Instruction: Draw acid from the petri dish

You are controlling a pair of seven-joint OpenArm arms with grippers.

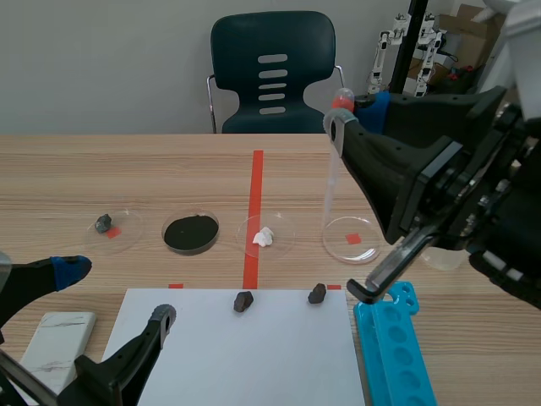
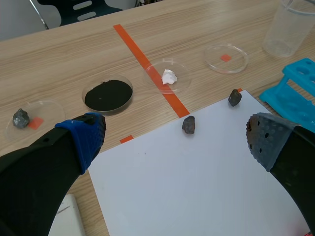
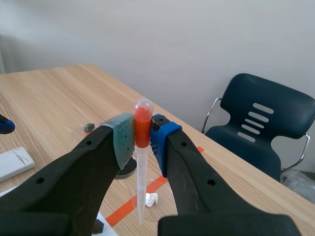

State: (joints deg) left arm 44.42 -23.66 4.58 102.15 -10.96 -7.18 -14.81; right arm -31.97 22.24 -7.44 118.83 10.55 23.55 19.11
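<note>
R jaws: pinching your pipette (image 3: 140, 187) at its red bulb, upper right of frame.
Petri dish (image 1: 352, 239): on desk (image 1: 84, 169), right of centre, nr pipette tip.
L jaws: spread wide, lower left.

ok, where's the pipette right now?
Scene view, right side: the pipette hangs upright, bulb pinched in the right gripper, tip by the clear petri dish beside the blue rack.
</note>
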